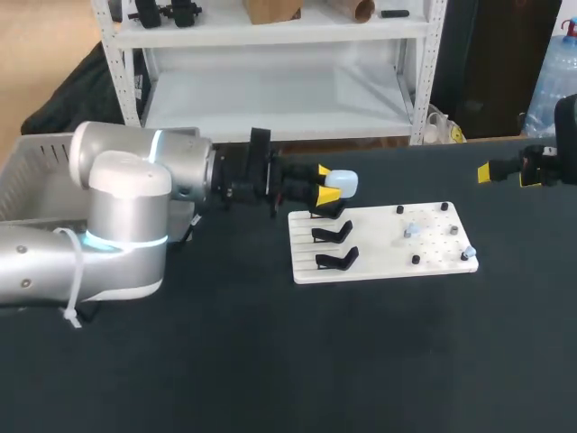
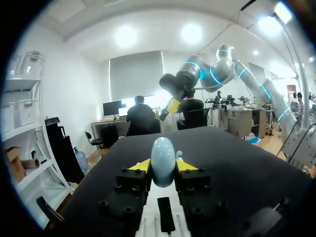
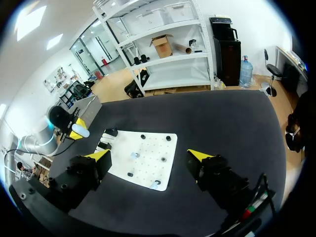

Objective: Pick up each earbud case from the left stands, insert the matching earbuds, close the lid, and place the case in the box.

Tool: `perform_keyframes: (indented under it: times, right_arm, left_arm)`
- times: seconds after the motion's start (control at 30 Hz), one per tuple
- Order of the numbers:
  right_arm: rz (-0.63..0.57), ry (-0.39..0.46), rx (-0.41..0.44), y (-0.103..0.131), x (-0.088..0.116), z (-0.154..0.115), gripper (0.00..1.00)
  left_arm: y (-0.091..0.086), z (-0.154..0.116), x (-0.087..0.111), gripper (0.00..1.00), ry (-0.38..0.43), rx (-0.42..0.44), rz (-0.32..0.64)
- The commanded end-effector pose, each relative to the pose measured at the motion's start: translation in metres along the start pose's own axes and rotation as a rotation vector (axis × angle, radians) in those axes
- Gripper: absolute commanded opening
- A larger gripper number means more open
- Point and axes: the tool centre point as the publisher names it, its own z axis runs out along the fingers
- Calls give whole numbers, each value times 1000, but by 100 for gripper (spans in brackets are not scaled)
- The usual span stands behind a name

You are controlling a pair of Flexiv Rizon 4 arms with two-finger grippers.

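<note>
My left gripper (image 1: 326,188) is shut on a pale blue earbud case (image 1: 345,183), holding it just above the farthest of three black stands (image 1: 331,234) on the left part of the white board (image 1: 383,262). In the left wrist view the case (image 2: 163,160) stands on end between the yellow fingertips (image 2: 141,165), with a stand (image 2: 165,215) below it. Two small pale earbuds (image 1: 410,229) (image 1: 468,254) lie among black pegs on the board's right part. My right gripper (image 1: 505,173) hovers open off the board's far right; in its own view the gripper (image 3: 149,157) looks down at the board (image 3: 160,145).
A grey box (image 1: 36,171) sits at the table's far left, behind my left arm. The black tabletop (image 1: 361,361) stretches in front of the board. Small black pegs (image 1: 416,260) stick up from the board.
</note>
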Motion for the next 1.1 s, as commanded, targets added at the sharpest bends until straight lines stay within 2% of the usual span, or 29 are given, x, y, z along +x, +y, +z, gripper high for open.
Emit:
perform_keyframes:
  times: [0.03, 0.57, 0.7, 0.9, 1.1]
  right_arm:
    - [-1, 0, -2, -1, 0, 0, 100]
    - [-1, 0, -2, -1, 0, 0, 100]
    - [-1, 0, -2, -1, 0, 0, 100]
    - [27, -34, -55, 12, -2, -9, 100]
    - [-6, -20, -97, 43, 13, -22, 100]
  left_arm:
    - [-4, 0, 0, 0, -1, -44, 2]
    - [-4, 0, 0, 0, -1, -44, 2]
    - [-12, 1, -2, 0, -36, -56, 3]
    - [-19, 10, -3, 0, -62, -47, 16]
    - [-22, 17, -3, 0, -58, -9, 6]
